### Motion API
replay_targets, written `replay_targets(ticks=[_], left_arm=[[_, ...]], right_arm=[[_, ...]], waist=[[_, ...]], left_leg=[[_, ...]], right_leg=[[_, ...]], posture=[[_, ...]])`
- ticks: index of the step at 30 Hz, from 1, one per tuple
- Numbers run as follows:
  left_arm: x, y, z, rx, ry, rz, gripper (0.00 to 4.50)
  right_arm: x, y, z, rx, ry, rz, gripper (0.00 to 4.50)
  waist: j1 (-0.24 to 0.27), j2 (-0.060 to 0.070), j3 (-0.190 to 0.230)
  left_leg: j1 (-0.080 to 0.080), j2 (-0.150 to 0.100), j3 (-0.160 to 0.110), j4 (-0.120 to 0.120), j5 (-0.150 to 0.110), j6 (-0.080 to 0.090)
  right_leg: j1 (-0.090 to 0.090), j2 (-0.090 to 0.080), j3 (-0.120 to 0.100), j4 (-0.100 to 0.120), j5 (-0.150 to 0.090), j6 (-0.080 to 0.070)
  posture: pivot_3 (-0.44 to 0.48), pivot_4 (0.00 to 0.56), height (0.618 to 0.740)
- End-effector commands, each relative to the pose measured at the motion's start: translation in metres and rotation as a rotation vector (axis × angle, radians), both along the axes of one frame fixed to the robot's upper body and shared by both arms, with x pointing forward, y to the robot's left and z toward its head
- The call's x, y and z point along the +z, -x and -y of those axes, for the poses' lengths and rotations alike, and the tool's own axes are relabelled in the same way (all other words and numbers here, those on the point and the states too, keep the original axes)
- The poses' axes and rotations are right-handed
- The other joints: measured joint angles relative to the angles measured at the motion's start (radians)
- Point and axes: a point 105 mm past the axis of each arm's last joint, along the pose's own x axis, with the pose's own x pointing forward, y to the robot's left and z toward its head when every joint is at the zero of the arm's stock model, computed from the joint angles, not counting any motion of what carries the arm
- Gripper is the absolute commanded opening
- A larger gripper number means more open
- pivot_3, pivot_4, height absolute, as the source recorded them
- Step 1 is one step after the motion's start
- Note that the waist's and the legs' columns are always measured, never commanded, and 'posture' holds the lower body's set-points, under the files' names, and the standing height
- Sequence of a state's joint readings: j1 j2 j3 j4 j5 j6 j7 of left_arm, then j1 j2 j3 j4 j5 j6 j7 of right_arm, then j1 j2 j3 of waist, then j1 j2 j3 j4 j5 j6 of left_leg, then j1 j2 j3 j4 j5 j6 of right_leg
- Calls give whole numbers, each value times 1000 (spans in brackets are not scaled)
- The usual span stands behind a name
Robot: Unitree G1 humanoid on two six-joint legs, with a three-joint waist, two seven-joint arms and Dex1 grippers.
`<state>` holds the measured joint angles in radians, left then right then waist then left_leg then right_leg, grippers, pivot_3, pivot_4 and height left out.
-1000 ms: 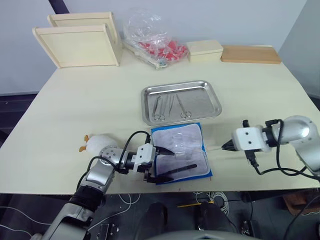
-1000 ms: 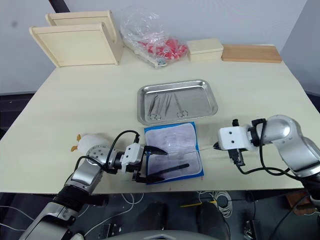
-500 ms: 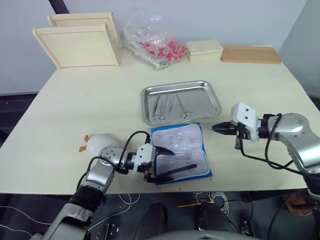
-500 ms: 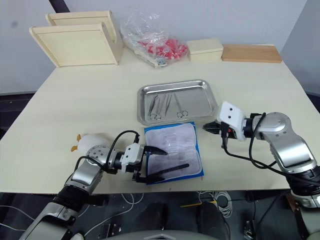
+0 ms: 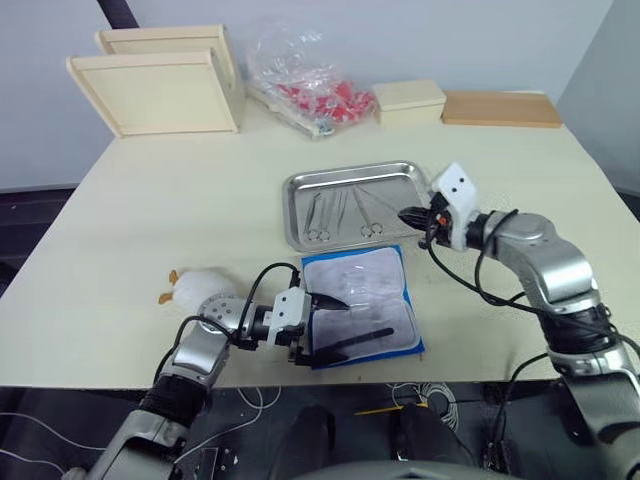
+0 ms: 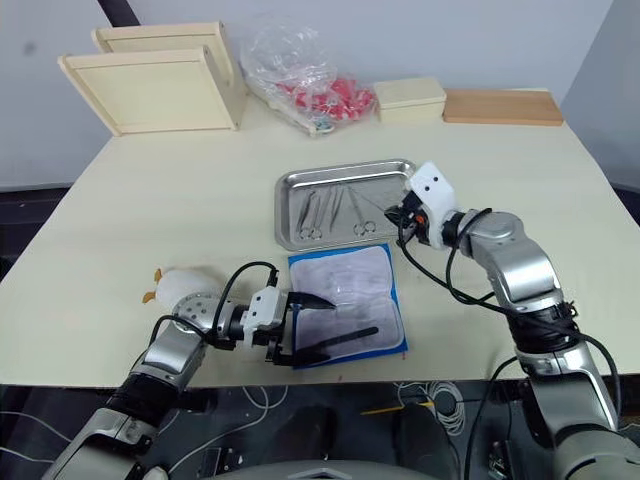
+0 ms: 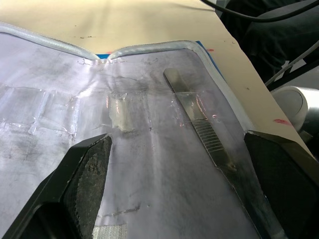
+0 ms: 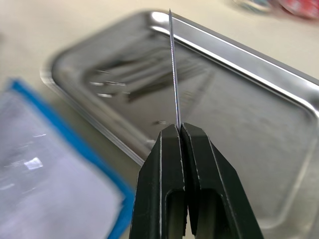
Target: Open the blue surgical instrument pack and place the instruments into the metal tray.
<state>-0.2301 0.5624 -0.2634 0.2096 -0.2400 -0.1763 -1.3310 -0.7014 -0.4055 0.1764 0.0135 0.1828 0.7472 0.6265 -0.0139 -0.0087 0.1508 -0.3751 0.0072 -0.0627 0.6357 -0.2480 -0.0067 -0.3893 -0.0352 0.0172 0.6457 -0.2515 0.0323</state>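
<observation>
1. Right of centre in the head view, the right end effector [image 5: 408, 216] hangs at the lower right corner of the metal tray [image 5: 300, 240], its two fingers pinched shut on a thin straight probe [image 8: 173, 64] that points out over the tray floor.
2. Middle of the frame, the tray sits on the pale bench [image 5: 160, 200] with four instruments [image 5: 340, 213] lying inside it, towards its left and middle.
3. Just below the tray, the blue pack [image 5: 358, 305] lies opened flat, pale lining up, its upper edge just beside the tray's lower rim.
4. Lower left of centre, the left end effector [image 5: 333, 322] rests over the left part of the pack with its fingers spread wide and gripping nothing. Between them, the wrist view shows one flat straight tool [image 7: 199, 124] tucked in a clear pocket.
5. Step in hand, as I judge it: carrying the probe to the tray. The next move calls for lowering it close to the tray floor, clear of the four tools, then parting the fingers. After that, the flat tool remains to be drawn from its pocket.
</observation>
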Motion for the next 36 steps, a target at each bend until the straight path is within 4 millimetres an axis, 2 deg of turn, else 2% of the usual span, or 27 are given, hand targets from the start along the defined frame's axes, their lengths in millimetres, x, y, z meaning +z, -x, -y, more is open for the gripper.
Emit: replay_targets(ticks=[1, 7, 16, 24, 29, 32, 34, 35, 36], left_arm=[[-38, 14, -12, 44, -109, -147, 4500], [-38, 14, -12, 50, -107, -148, 4500], [-37, 14, -13, 60, -102, -147, 4500], [-36, 15, -13, 65, -101, -147, 4500], [-37, 15, -12, 72, -97, -145, 4500], [-37, 16, -11, 75, -94, -146, 4500], [-37, 16, -11, 77, -91, -147, 4500], [-37, 16, -11, 77, -91, -148, 4500], [-38, 17, -11, 77, -90, -149, 4500]], right_arm=[[9, -21, 0, -100, -1, 30, 52], [0, -40, -16, -171, -24, -29, 52], [-17, -54, -32, -265, -46, -126, 52], [-33, -59, -38, -303, -48, -190, 52], [-34, -63, -39, -286, -22, -164, 52], [-30, -63, -42, -252, -23, -141, 821], [-25, -63, -42, -239, -31, -126, 1738], [-22, -63, -41, -236, -33, -113, 2464], [-19, -63, -39, -237, -34, -101, 2886]], waist=[[-1, 0, 0], [-1, 3, -1], [-5, 3, -2], [-10, 4, -2], [-15, 4, -2], [-17, 4, -2], [-17, 4, -2], [-17, 4, -2], [-17, 4, -2]], left_leg=[[0, 0, 0, 0, 0, 0], [-2, -1, 0, 0, 0, 0], [-2, -1, 1, 0, 0, 0], [-3, -1, 1, 0, 0, 0], [-2, -1, 1, 0, 0, 0], [-2, -1, 1, 0, 0, 0], [-3, -1, 1, 0, 0, 0], [-3, -1, 1, 0, 0, 0], [-3, -1, 1, 0, 0, 0]], right_leg=[[0, 0, 0, 0, 0, 0], [-2, 1, 0, 1, 2, 1], [-3, 1, 1, 2, 2, 1], [-4, 1, 2, 2, 2, 1], [-4, 1, 2, 2, 2, 1], [-4, 1, 2, 2, 2, 2], [-4, 1, 2, 2, 2, 2], [-4, 1, 2, 2, 2, 2], [-4, 1, 2, 2, 2, 2]], posture=[[0, 150, 740], [0, 150, 740], [0, 150, 740], [0, 150, 740], [0, 150, 740], [0, 150, 740], [0, 150, 740], [0, 150, 740], [0, 150, 740]])
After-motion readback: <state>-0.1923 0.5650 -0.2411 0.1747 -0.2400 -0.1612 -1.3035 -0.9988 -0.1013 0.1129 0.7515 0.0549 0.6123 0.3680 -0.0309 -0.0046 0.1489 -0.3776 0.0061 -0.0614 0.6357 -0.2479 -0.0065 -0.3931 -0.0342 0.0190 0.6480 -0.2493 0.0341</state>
